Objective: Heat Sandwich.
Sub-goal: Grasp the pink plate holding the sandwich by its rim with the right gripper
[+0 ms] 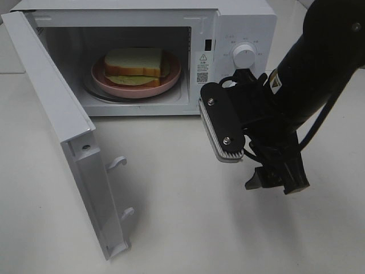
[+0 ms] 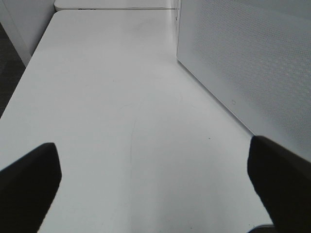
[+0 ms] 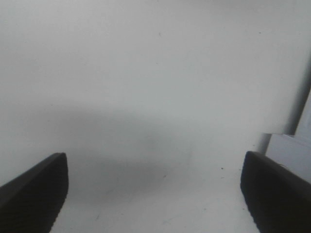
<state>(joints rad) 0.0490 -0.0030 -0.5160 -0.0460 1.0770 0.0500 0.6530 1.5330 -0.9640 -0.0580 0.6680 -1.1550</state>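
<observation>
Sandwich [image 1: 137, 61] on plate [image 1: 137, 90] inside microwave [image 1: 245, 28], door [image 1: 51, 97] open. Right gripper [image 3: 155, 194] released, moving, probably to reach for the plate. Left gripper [image 2: 155, 189] released too.

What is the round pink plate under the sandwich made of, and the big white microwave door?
The round pink plate looks like smooth plastic or glazed ceramic; its rim has a soft sheen, which fits either. The white microwave door looks like matte plastic or painted metal, evenly coloured, with moulded latch hooks.
</observation>
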